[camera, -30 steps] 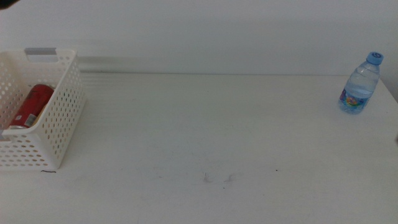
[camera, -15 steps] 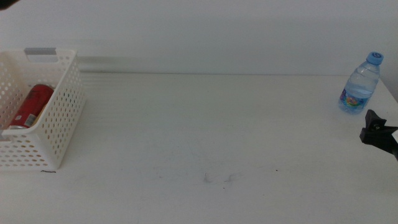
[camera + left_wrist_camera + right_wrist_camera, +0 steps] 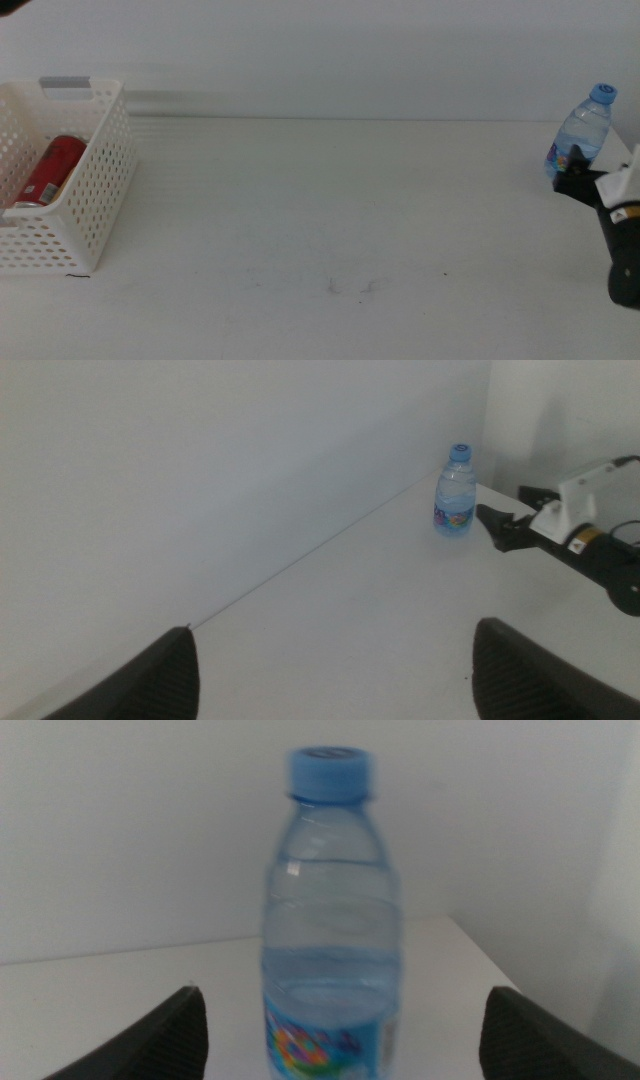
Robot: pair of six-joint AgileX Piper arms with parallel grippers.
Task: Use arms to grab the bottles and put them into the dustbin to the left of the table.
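— Where did the water bottle [image 3: 580,135] stand?
— Upright at the far right of the tabletop [image 3: 330,220], uncollected. The right gripper [image 3: 572,172] sat just beside it, fingers spread wide and empty.
— And at the frame's left?
— The red can [image 3: 48,172] lay inside the dustbin [image 3: 95,190]. The left gripper [image 3: 330,660] hung elsewhere, fingers wide, holding nothing.

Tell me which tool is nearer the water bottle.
Right. The right tool sits open just in front of the water bottle, jaws either side. The left tool, also open, views it from far across the table.
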